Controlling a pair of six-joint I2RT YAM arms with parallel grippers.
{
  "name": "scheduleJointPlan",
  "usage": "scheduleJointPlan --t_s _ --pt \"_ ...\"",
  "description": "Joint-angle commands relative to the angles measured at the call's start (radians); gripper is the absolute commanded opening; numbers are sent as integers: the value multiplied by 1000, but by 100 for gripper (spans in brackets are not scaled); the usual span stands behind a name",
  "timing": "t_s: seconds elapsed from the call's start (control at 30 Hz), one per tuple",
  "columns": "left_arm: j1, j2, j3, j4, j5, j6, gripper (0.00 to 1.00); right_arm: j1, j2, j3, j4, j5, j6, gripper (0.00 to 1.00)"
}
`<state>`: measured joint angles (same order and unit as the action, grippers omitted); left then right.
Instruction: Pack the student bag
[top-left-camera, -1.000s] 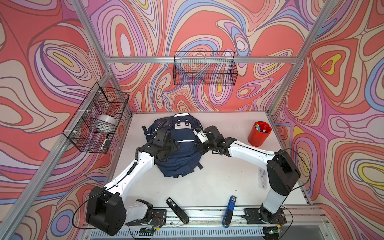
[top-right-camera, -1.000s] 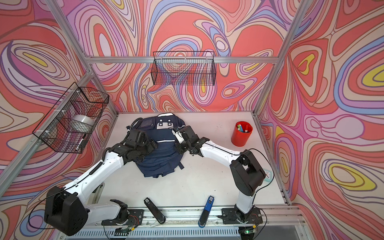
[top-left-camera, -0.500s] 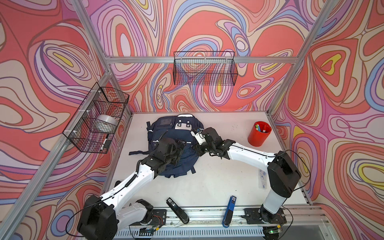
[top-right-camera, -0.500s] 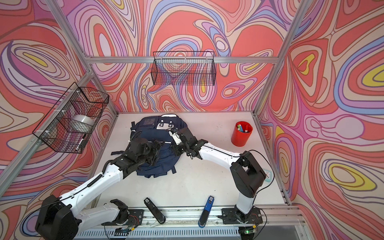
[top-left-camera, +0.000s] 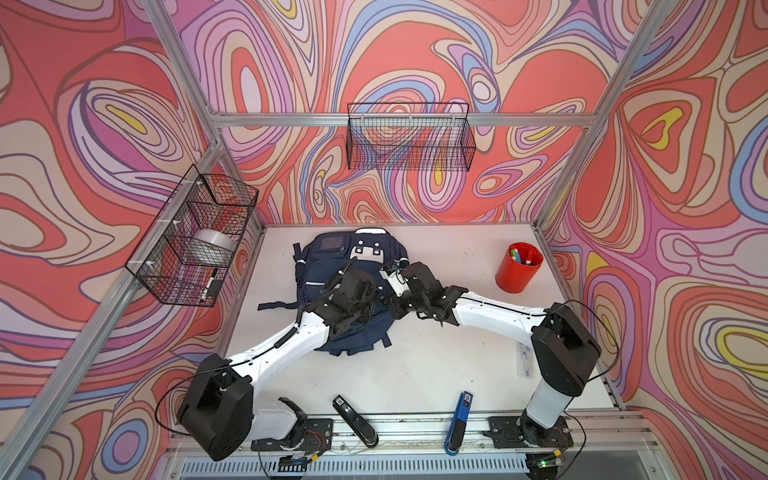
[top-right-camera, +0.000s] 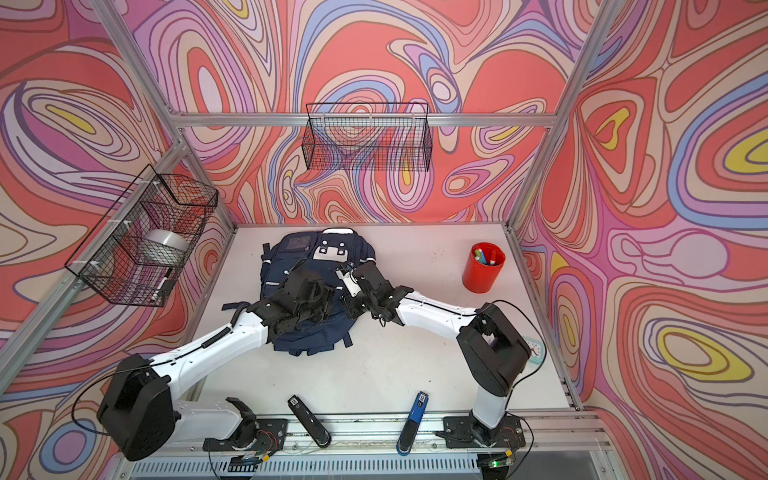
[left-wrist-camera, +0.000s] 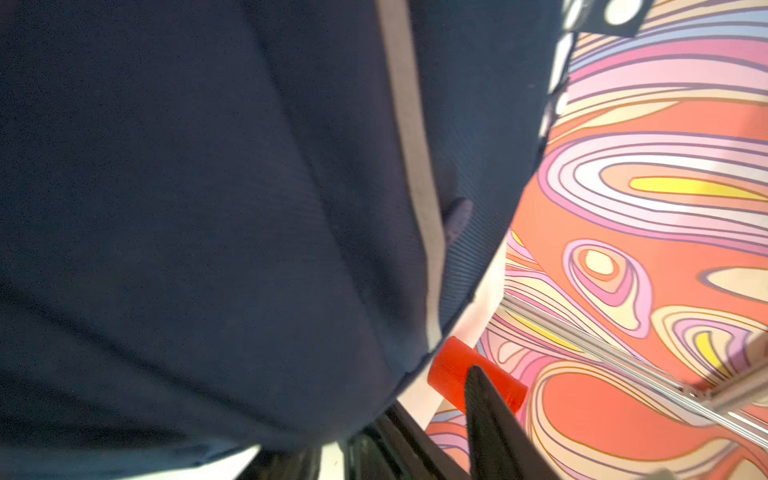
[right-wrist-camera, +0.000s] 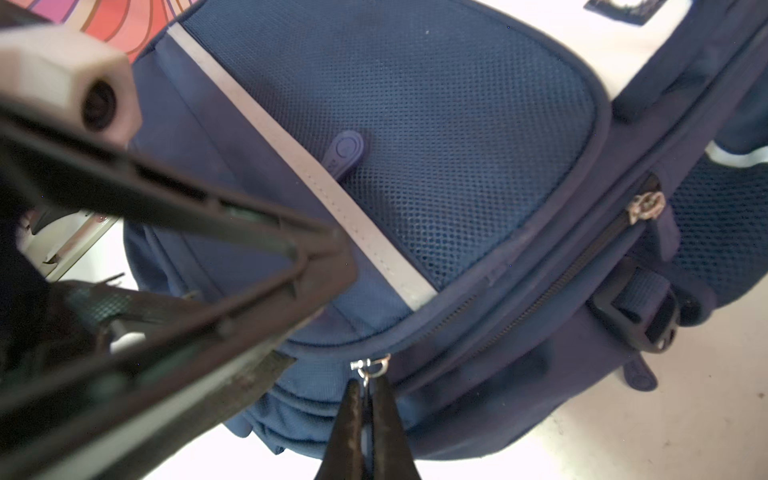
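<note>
The left gripper (top-left-camera: 359, 286) had been moved further over the student bag (top-left-camera: 320, 266), which was laid flat at the back of the table (top-left-camera: 436, 365). A metal zipper pull (right-wrist-camera: 370, 365) was pinched by the right gripper (right-wrist-camera: 365, 386); the left's gap was hidden.

The student bag (top-left-camera: 320, 266) is looked down on steeply from high above in both top views, and is filmed at very close range by both wrist cameras.

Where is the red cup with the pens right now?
In both top views the red cup stands back right on the table, right of the student bag.
</note>
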<state>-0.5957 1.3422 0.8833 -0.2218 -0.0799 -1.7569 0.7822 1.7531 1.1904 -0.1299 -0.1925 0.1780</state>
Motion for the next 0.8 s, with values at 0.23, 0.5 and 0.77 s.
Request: scheduleJointPlan --t_s 0.23,0.5,0.77 --pt "-16 55 -25 -86 -100 -29 43 12 -29 -15 59 -43 18 0" --pt "2 51 -5 -59 -74 69 0 11 -39 -24 1 33 -26 0" --pt "8 -37 -12 -172 -71 104 0 -41 13 56 -81 178 -155 0"
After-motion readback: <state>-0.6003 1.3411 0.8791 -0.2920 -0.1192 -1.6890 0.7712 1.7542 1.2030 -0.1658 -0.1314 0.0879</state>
